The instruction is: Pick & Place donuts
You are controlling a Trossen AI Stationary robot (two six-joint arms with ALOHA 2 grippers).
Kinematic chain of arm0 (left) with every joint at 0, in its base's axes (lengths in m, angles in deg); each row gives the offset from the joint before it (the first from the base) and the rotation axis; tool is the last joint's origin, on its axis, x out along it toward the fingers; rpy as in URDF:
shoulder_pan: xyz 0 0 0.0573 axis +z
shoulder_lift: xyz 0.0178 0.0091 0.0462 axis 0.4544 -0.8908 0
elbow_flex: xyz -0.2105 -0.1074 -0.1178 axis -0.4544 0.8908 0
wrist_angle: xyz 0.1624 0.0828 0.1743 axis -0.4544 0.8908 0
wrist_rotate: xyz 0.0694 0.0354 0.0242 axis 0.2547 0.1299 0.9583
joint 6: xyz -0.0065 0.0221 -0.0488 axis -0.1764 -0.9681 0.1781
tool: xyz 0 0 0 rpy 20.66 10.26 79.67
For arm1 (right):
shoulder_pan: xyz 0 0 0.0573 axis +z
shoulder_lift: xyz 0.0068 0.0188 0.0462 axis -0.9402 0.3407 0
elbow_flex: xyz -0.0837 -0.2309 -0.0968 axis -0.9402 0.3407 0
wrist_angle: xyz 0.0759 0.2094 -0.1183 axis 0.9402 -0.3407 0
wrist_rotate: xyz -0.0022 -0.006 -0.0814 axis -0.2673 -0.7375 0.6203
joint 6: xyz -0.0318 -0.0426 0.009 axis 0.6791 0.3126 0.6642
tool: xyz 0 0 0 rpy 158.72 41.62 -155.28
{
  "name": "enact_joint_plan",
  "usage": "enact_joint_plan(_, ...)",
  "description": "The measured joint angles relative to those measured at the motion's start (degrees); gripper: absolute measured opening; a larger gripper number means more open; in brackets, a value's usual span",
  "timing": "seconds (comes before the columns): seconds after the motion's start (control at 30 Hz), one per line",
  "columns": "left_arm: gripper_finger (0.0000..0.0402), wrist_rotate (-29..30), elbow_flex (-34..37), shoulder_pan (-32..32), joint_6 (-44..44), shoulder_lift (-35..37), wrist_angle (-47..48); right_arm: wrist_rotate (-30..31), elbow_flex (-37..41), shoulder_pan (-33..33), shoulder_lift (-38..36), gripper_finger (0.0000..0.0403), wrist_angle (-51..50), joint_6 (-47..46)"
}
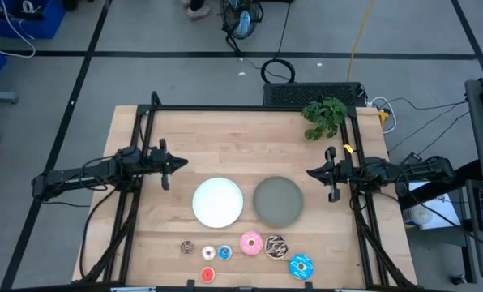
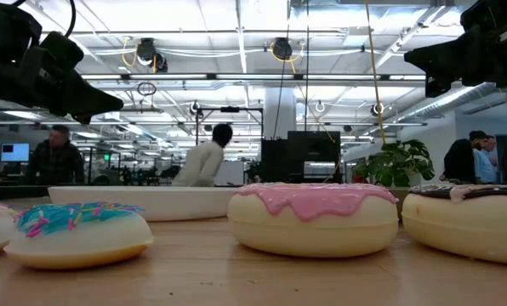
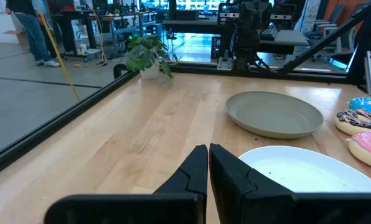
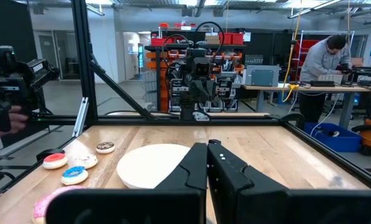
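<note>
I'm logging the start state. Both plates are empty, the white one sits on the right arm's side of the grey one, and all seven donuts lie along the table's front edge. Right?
One thing is wrong: the high view shows the white plate on the left arm's side of the grey plate. Both plates are empty, and the seven donuts lie along the front edge.

Readable text, labels, brands, numbers, signs: none. You will find no legible marking on any item, on the desk or in the room beyond.
</note>
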Motion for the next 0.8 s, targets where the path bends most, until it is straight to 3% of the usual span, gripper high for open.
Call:
enact_joint_plan(0.33,0.0024,-0.03,-0.02,0.02,0.71,0.00,-1.43,0.00,0.00,0.02,-0.02,0.0000,-0.02,0.02)
enact_joint_plan(0.57,0.0024,-0.15,-0.02,0.02,11.26,0.00,-1.33,0.01,0.00,0.02,-0.01,0.0000,-0.01,0.02)
enact_joint_plan(0.8,0.0024,2.98,-0.04,0.02,11.44,0.03,-2.95,0.00,0.00,0.00,0.00,0.0000,0.00,0.00)
